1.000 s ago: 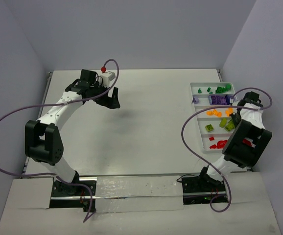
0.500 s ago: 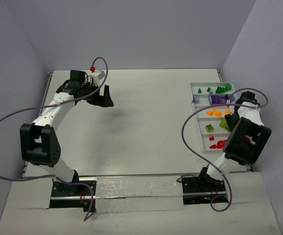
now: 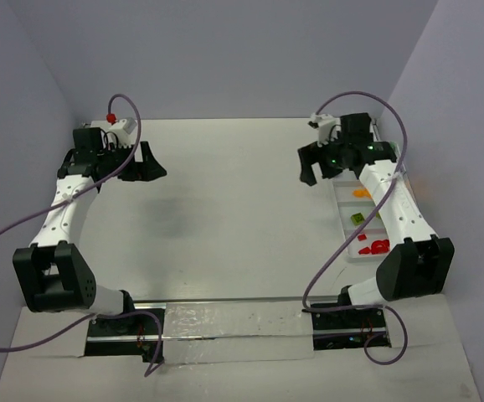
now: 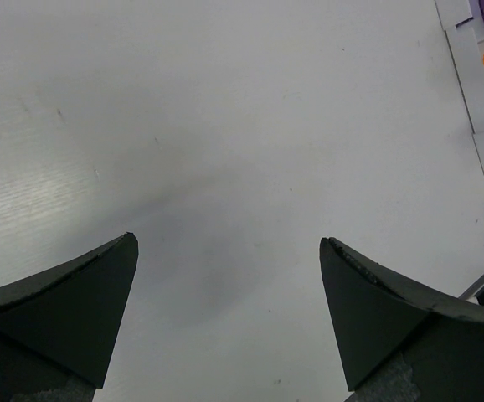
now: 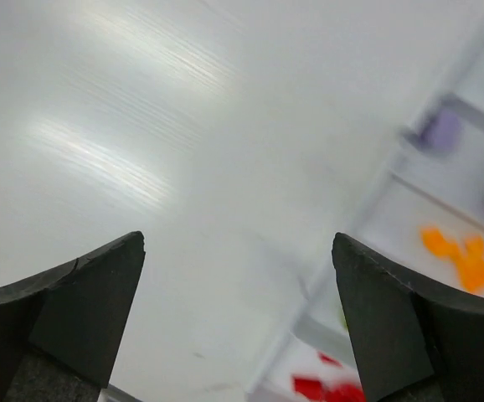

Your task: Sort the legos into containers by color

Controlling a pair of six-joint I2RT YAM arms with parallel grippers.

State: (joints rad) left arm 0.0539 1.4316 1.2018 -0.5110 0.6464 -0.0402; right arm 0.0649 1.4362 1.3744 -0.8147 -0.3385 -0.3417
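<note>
From above, the right end effector (image 3: pixel 317 174) has swung off the containers (image 3: pixel 347 241) over bare tabletop (image 3: pixel 234 209), released and empty. The left end effector (image 3: pixel 146 173) has drawn leftward, also spread. The left wrist view shows nothing between its fingers (image 4: pixel 66 310). In the right wrist view the legos (image 5: pixel 464 255) lie in their compartments, so the sorting looks finished.

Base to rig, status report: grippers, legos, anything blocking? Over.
Left gripper open, empty, over table. Right gripper open, empty, beside tray. Visible legos sit in tray; right arm hides its far end. No obstruction seen.
</note>
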